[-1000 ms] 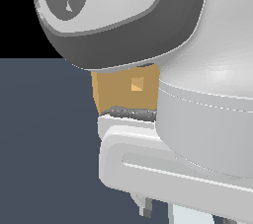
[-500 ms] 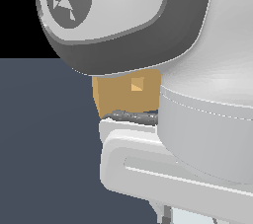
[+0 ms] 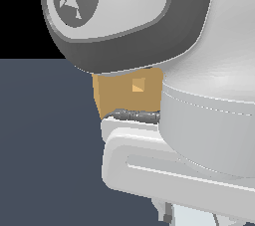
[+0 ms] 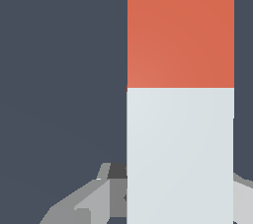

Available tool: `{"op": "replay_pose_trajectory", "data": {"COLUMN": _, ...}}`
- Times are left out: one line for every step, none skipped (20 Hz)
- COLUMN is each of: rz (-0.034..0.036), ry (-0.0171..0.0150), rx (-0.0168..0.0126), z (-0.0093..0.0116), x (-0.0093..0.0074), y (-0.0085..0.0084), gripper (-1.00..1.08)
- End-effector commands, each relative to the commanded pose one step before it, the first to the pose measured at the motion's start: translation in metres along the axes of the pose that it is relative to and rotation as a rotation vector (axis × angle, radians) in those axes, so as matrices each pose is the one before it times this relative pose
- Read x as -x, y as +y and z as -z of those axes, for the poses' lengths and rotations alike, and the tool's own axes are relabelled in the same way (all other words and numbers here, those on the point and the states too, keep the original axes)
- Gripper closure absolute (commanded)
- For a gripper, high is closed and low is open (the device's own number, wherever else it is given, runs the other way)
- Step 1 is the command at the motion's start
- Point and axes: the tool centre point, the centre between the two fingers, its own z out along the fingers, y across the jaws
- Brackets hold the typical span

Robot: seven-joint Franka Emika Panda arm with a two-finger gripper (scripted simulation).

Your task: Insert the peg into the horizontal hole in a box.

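Note:
In the wrist view the peg (image 4: 180, 119) fills much of the picture, with its orange-red end (image 4: 180, 28) pointing away from the hand and the pale grey-white part nearer. My gripper (image 4: 180, 193) stands astride the white part. One of its grey fingers (image 4: 99, 201) lies against one side of the peg and the other finger shows at the opposite side, with no gap visible. In the exterior view, the tan box (image 3: 117, 95) shows only in part behind the arm. Its small square hole (image 3: 138, 85) is visible in its face. The arm hides the box's lower part.
The robot's big white and dark grey links (image 3: 199, 120) fill most of the exterior view. The dark blue-grey floor (image 3: 45, 145) lies on the exterior view's left and around the peg.
The arm's upper link has shifted slightly toward the exterior view's right. The box and its hole stay where they were.

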Motion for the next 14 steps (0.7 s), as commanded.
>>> {"op": "replay_pose_trajectory", "data": {"rz": 0.03199, "ry": 0.00040, "rx": 0.00444, "z": 0.00701, "x": -0.00972, "y": 0.00328, "gripper": 1.08}}
{"op": "replay_pose_trajectory", "data": {"rz": 0.01853, "ry": -0.00013, "rx": 0.00006, "z": 0.00282, "x": -0.00497, "y": 0.00111, "gripper": 1.08}}
{"op": "replay_pose_trajectory", "data": {"rz": 0.02128, "ry": -0.00014, "rx": 0.00006, "z": 0.00323, "x": -0.00571, "y": 0.00126, "gripper": 1.08}}
{"op": "replay_pose_trajectory", "data": {"rz": 0.02401, "ry": -0.00015, "rx": 0.00007, "z": 0.00364, "x": -0.00645, "y": 0.00141, "gripper": 1.08}}
{"op": "replay_pose_trajectory", "data": {"rz": 0.02671, "ry": -0.00016, "rx": 0.00008, "z": 0.00404, "x": -0.00719, "y": 0.00155, "gripper": 1.08}}
{"op": "replay_pose_trajectory", "data": {"rz": 0.02938, "ry": -0.00016, "rx": 0.00008, "z": 0.00444, "x": -0.00792, "y": 0.00169, "gripper": 1.08}}
{"op": "replay_pose_trajectory", "data": {"rz": 0.03202, "ry": -0.00015, "rx": 0.00009, "z": 0.00483, "x": -0.00864, "y": 0.00181, "gripper": 1.08}}
{"op": "replay_pose_trajectory", "data": {"rz": 0.03463, "ry": -0.00014, "rx": 0.00009, "z": 0.00522, "x": -0.00936, "y": 0.00193, "gripper": 1.08}}
{"op": "replay_pose_trajectory", "data": {"rz": 0.03672, "ry": -0.00012, "rx": 0.00009, "z": 0.00552, "x": -0.00994, "y": 0.00201, "gripper": 1.08}}
{"op": "replay_pose_trajectory", "data": {"rz": 0.03750, "ry": -0.00010, "rx": 0.00009, "z": 0.00563, "x": -0.01018, "y": 0.00202, "gripper": 1.08}}
{"op": "replay_pose_trajectory", "data": {"rz": 0.03717, "ry": -0.00007, "rx": 0.00008, "z": 0.00557, "x": -0.01010, "y": 0.00198, "gripper": 1.08}}
{"op": "replay_pose_trajectory", "data": {"rz": 0.03449, "ry": -0.00006, "rx": 0.00007, "z": 0.00516, "x": -0.00938, "y": 0.00183, "gripper": 1.08}}
{"op": "replay_pose_trajectory", "data": {"rz": 0.03169, "ry": -0.00002, "rx": 0.00006, "z": 0.00473, "x": -0.00864, "y": 0.00166, "gripper": 1.08}}
{"op": "replay_pose_trajectory", "data": {"rz": 0.02889, "ry": 0.00004, "rx": 0.00005, "z": 0.00431, "x": -0.00789, "y": 0.00147, "gripper": 1.08}}
